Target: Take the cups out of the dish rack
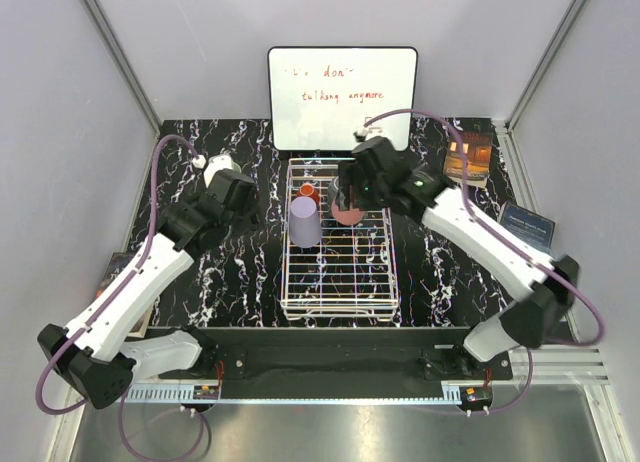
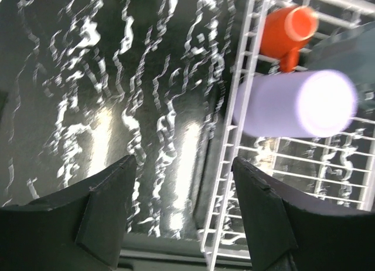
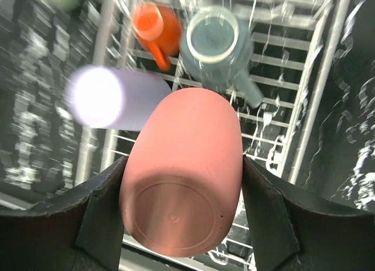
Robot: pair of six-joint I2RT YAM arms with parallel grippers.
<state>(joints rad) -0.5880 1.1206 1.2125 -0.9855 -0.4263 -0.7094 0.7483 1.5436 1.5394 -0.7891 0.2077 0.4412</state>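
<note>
While its fingers (image 3: 102,215) press either side of the inverted pink cup (image 3: 181,183), the right gripper (image 3: 183,207) is clamped on it above the dish rack (image 1: 340,282). Beyond it, the lavender cup (image 3: 111,98), orange-red cup (image 3: 155,27) and grey mug (image 3: 217,48) sit inside the rack. The left gripper (image 2: 184,206) has its jaws apart and empty, over the table (image 2: 117,107) just beside the rack's left wall.

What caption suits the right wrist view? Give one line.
Right gripper clamped on the pink cup at the dish rack.
</note>
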